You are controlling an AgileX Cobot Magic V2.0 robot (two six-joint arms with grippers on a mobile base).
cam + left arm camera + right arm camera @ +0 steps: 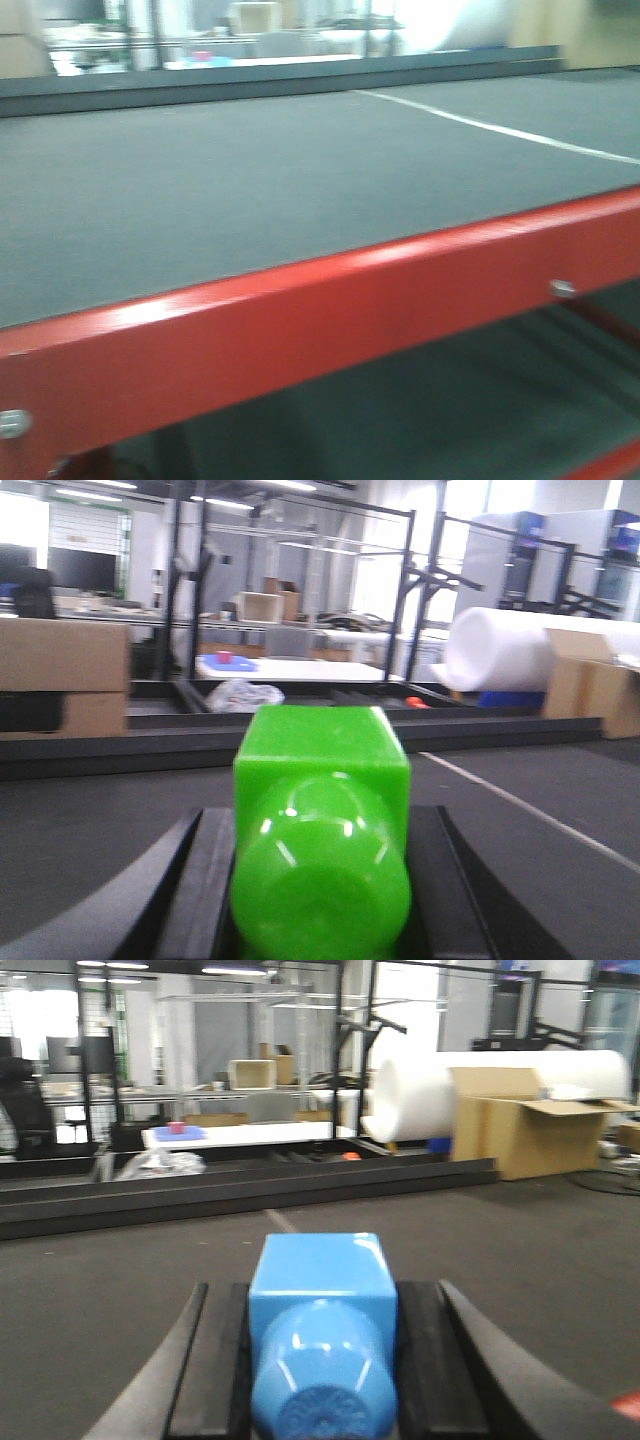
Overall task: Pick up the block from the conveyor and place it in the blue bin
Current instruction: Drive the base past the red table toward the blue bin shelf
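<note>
- The left pincer (320,880) is clamped on the green block (322,770), over the conveyor (250,180).
- The right pincer (322,1360) is clamped on a blue block (322,1280).
- No blue bin shows, so I cannot tell which way it lies.

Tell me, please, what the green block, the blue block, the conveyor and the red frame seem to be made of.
Green block and blue block: likely moulded plastic, glossy; sharp glints on their rounded ends.
Conveyor: seemingly woven fabric or rubber, matte; no glints.
Red frame: probably painted metal, semi-gloss; soft sheen and bolt heads.
</note>
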